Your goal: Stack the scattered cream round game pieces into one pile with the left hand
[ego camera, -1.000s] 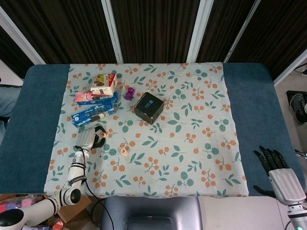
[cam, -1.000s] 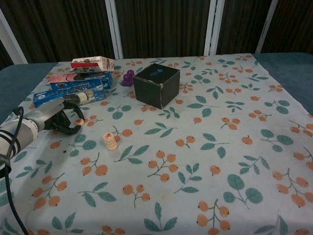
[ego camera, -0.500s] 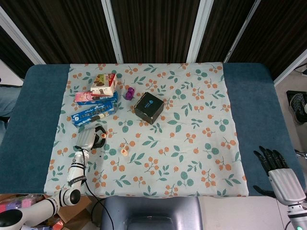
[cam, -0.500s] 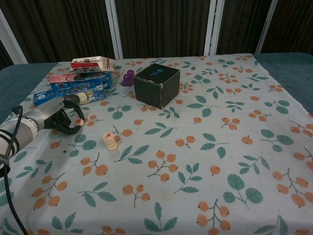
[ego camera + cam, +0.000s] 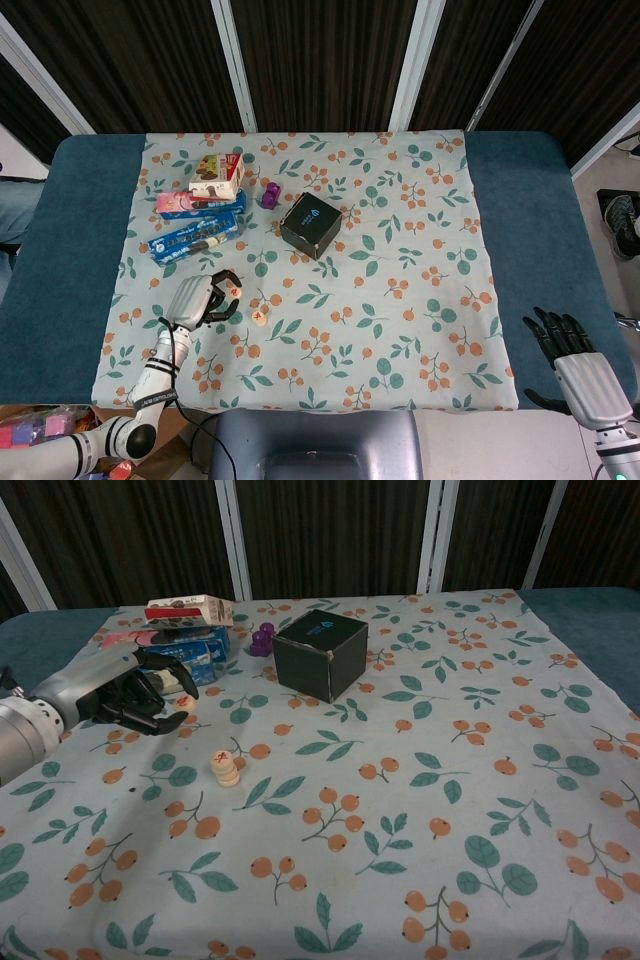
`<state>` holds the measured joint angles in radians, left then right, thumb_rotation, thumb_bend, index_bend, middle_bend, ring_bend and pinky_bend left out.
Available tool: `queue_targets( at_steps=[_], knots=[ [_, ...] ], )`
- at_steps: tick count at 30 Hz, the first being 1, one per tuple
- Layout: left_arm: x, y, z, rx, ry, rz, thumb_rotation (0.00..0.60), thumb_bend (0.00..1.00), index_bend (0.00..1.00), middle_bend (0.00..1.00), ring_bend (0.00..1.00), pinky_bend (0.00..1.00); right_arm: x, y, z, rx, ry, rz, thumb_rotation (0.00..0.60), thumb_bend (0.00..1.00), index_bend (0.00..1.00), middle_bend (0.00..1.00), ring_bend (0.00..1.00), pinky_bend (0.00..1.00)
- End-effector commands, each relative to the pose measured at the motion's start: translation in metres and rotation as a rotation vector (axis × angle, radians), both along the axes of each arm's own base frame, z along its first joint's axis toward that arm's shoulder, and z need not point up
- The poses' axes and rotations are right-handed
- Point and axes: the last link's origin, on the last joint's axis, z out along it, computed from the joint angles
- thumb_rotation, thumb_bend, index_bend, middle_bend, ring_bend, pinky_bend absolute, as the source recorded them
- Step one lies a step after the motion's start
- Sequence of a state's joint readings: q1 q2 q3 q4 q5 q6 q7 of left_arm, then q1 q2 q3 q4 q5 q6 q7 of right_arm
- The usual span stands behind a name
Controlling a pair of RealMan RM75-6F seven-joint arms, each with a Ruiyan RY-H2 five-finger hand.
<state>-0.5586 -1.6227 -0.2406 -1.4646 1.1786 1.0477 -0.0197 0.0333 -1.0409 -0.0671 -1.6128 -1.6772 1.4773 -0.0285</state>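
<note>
Dark slatted panels close off the back of the room, and in front of me a blue table carries a floral cloth printed with leaves and orange berries. Starting at the left, my left hand hovers above the cloth with its fingers curled inward, and in the head view a small cream game piece with a red mark shows at its fingertips, so I judge it is pinching that piece; the chest view confirms this. Behind the hand lies a cluster of snack boxes, piled loosely. Just right of the hand stands the pile of cream pieces, a short stack with a red character on top, apart from the fingers. Further back sit a small purple toy and a black cube box. Far right, off the cloth at the table's edge, my right hand rests idle with its fingers straight and slightly spread, holding nothing. I take this as the carry step: a piece lifted and on its way to the stack. Next I need to bring the hand over the pile, centre the piece above the top disc, lower gently and release without nudging the stack sideways.
</note>
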Motion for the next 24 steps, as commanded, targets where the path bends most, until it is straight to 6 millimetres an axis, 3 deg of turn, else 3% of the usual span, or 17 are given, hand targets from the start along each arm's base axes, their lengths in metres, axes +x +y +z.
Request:
queue_targets(
  at_steps=[1, 7, 12, 24],
  knots=[
    [0.002, -0.028, 0.011, -0.053, -0.008, -0.031, 0.6, 0.4, 0.5, 1.0, 1.0, 1.0, 0.0, 0.0, 0.0, 0.002, -0.002, 0.003, 0.6, 0.17, 0.0, 0.0, 0.0, 0.0],
    [0.005, -0.034, 0.008, -0.065, 0.004, -0.046, 0.6, 0.4, 0.5, 1.0, 1.0, 1.0, 0.0, 0.001, 0.0, 0.003, -0.005, 0.006, 0.6, 0.17, 0.0, 0.0, 0.0, 0.0],
    [0.006, -0.035, -0.012, -0.081, 0.044, -0.046, 0.6, 0.4, 0.49, 1.0, 1.0, 1.0, 0.0, 0.002, 0.002, -0.001, -0.013, 0.006, 0.6, 0.17, 0.0, 0.0, 0.0, 0.0],
    [0.015, -0.022, -0.031, -0.052, 0.063, -0.051, 0.6, 0.4, 0.49, 1.0, 1.0, 1.0, 0.0, 0.001, 0.002, 0.001, -0.013, 0.005, 0.6, 0.17, 0.0, 0.0, 0.0, 0.0]
  ],
)
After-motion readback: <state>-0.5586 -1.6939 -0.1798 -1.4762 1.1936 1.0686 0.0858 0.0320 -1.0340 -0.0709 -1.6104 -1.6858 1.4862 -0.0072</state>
